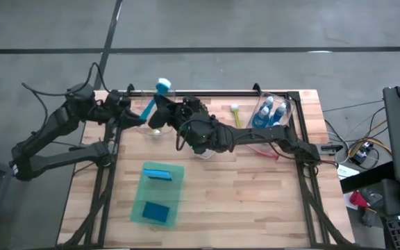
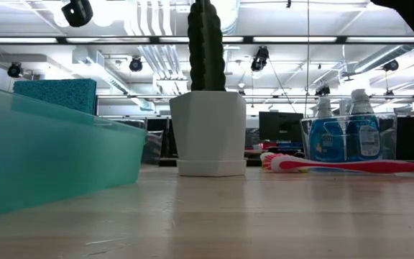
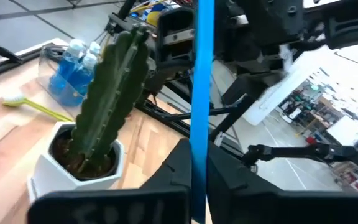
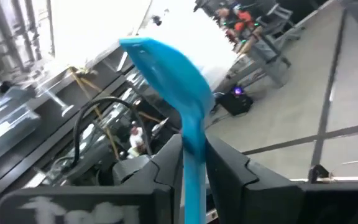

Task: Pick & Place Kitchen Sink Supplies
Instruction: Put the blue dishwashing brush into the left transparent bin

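Room: an open workshop with ceiling lights and grey floor beyond a pale wooden tabletop (image 1: pixel 255 194) edged by a black frame.
Blue brush: the blue long-handled brush (image 1: pixel 153 103) hangs in the air at the far edge of the tabletop, caught between both arms – its handle runs through the left jaws and on into the right jaws, its head beyond the right ones.
Left gripper (image 3: pixel 194 171): jaws clenched on the blue handle, as the left wrist view shows.
Right gripper (image 4: pixel 191 165): jaws grasping the same handle just below the head – a hand-over, by the look of it, with neither side yet let go.
Done so far: two blue sponges, one (image 1: pixel 157 173) standing on edge and one (image 1: pixel 157 210) flat, are in the green tray (image 1: pixel 176 191), well apart from both jaws; blue bottles (image 1: pixel 267 111) stand in a clear bin (image 1: pixel 288 104) past the right arm.
Left to do: the blue brush is not yet set down; a yellow brush (image 1: pixel 236 114) and a pink brush (image 2: pixel 351 166) lie loose on the tabletop.
Not part of it: the cactus (image 2: pixel 207 36) in its white pot (image 2: pixel 208 133), under the right arm.
Writing: bottle labels are too small to read; pale marks on the jaws are not legible.
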You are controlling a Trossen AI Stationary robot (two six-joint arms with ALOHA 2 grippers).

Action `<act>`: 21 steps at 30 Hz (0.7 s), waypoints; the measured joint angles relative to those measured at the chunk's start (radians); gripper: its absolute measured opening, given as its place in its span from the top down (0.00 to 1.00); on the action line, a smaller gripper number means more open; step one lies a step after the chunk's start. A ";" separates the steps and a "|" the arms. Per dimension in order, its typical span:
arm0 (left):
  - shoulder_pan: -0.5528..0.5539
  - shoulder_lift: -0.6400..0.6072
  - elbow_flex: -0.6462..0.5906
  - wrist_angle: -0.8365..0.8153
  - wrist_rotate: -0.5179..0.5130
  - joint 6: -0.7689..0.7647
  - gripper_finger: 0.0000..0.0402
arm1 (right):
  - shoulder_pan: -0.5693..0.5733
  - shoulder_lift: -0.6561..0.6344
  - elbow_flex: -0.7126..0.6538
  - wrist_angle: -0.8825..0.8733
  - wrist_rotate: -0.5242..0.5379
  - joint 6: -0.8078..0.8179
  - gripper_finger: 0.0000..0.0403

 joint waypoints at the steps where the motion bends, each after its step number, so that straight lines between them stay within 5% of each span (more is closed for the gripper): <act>1: 0.000 -0.001 0.000 0.002 0.005 0.000 0.97 | -0.001 0.000 0.000 0.000 -0.016 -0.004 0.84; 11: 0.000 -0.013 0.004 0.087 -0.030 -0.066 0.95 | -0.004 -0.052 0.000 -0.008 -0.186 -0.178 0.69; 21: 0.003 0.005 -0.001 0.084 -0.411 -0.207 0.93 | 0.061 -0.232 0.002 -0.133 -0.241 -0.587 0.66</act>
